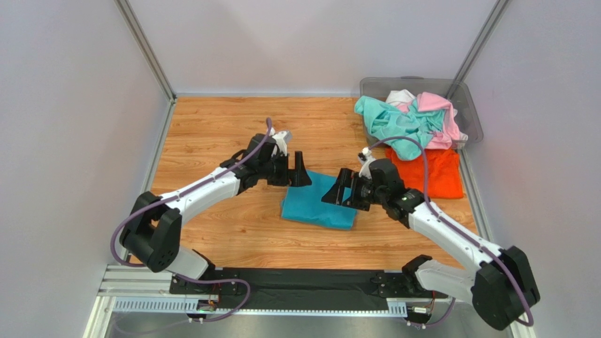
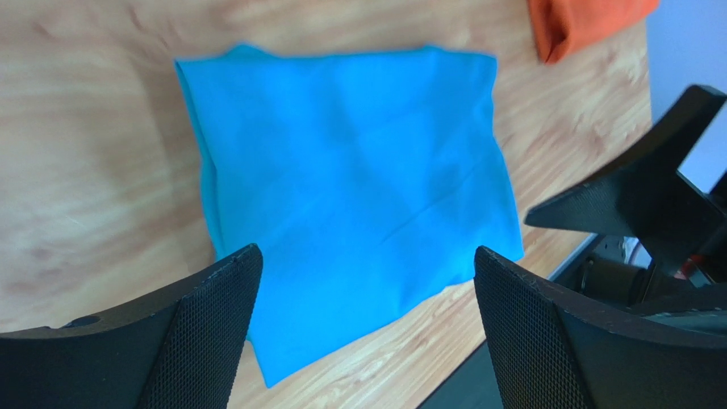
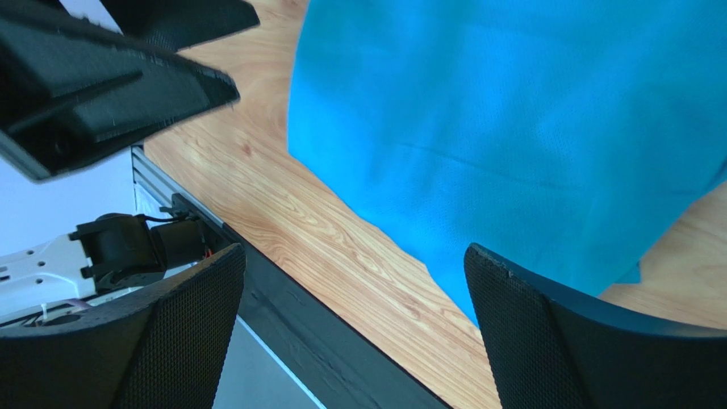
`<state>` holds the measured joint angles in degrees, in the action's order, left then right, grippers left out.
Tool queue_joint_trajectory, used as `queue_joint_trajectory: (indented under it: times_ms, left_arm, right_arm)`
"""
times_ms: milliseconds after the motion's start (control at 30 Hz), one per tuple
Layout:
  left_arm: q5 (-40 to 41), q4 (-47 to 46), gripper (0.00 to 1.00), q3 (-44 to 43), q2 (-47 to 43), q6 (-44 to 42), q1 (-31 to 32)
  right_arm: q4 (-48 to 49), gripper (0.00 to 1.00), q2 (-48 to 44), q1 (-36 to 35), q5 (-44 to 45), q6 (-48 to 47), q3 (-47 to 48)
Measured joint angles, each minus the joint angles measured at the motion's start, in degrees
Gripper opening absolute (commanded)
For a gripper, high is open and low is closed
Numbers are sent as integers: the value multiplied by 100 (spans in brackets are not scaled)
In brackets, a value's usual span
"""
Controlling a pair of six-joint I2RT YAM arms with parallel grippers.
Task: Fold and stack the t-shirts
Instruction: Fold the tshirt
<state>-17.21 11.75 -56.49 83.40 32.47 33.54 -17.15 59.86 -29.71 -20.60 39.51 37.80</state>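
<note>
A teal-blue t-shirt (image 1: 319,201) lies folded into a flat rectangle on the wooden table, filling the left wrist view (image 2: 350,179) and the right wrist view (image 3: 529,128). My left gripper (image 1: 296,171) hovers over its far left corner, jaws wide open and empty (image 2: 367,281). Over the shirt's right edge my right gripper (image 1: 341,190) is likewise open and holds nothing (image 3: 354,290). An orange t-shirt (image 1: 427,172) lies flat at the right. Mint-green (image 1: 388,123), pink (image 1: 441,116) and white (image 1: 401,95) t-shirts are heaped at the back right.
A grey translucent plastic bin (image 1: 469,105) stands at the back right corner, with the heap of shirts spilling over its front. Metal frame posts and white walls close in the table (image 1: 211,141). A black rail (image 1: 282,282) runs along the near edge.
</note>
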Motion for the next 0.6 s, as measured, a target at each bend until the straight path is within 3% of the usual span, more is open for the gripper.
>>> queue_joint_trajectory:
  times_ms: [200,600]
  left_arm:
    - [-487,-542,100,562,490,352,87]
    - [-822,-1464,100,1158,1036,693,87]
  right_arm:
    - [715,100,791,-129,-55,365,-501]
    - [1429,100,1003,42,15,527,-1338]
